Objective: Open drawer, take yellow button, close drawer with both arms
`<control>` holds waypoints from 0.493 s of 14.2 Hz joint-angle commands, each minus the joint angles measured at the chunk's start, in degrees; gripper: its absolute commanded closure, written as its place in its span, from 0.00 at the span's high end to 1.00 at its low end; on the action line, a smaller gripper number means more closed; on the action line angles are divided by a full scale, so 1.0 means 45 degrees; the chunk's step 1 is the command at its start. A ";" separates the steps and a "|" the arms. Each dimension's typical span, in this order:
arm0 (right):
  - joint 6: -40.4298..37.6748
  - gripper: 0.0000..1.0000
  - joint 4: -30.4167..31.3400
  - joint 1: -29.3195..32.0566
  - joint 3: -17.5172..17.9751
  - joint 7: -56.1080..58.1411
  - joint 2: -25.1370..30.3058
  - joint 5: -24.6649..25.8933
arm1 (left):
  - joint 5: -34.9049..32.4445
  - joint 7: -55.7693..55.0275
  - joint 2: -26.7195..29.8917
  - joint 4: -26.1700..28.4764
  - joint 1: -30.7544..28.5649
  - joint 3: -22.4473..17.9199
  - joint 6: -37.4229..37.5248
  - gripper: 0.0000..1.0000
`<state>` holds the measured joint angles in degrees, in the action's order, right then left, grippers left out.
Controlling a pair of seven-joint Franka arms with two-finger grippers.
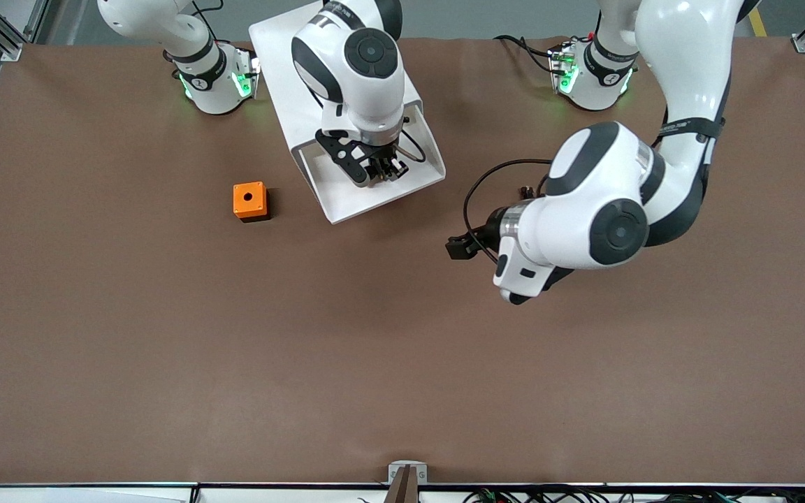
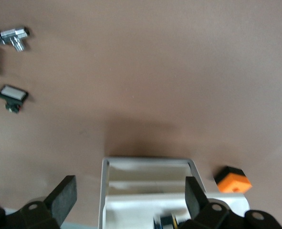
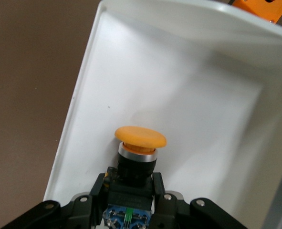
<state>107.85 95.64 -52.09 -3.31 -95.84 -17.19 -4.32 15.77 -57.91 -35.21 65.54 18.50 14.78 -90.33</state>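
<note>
An orange cube with a hole [image 1: 249, 200] sits on the brown table [image 1: 165, 349], near the white cabinet.

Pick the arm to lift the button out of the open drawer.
Right. Its tool is down in the drawer, shut on the button. The left tool waits open in front of the drawer, holding nothing.

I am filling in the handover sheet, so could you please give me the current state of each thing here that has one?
drawer: pulled open, the right gripper reaching into it.
button: in the drawer, gripped by its body.
right gripper: shut on the button.
left gripper: open, holding nothing, over the table beside the drawer.
orange cube: resting on the table, hole facing up.
</note>
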 commanded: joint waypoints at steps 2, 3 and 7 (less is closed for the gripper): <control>-0.1949 0.00 -0.1602 0.1181 -0.0105 0.2246 0.0050 -0.1144 | -0.1294 0.0058 0.0342 0.0766 0.0729 0.0017 -0.0707 1.00; -0.2574 0.00 -0.1876 0.1609 -0.0144 0.3106 0.0108 -0.1226 | -0.1509 0.0018 0.0304 0.0786 0.0984 0.0017 -0.0708 1.00; -0.3965 0.00 -0.2094 0.4456 -0.0164 0.7322 0.0713 -0.1149 | -0.3207 0.0135 0.0168 0.0786 0.2058 0.0075 -0.1019 1.00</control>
<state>92.38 86.19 -38.72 -4.82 -71.45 -15.82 -8.28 5.27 -57.91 -35.20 67.95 25.72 14.93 -93.35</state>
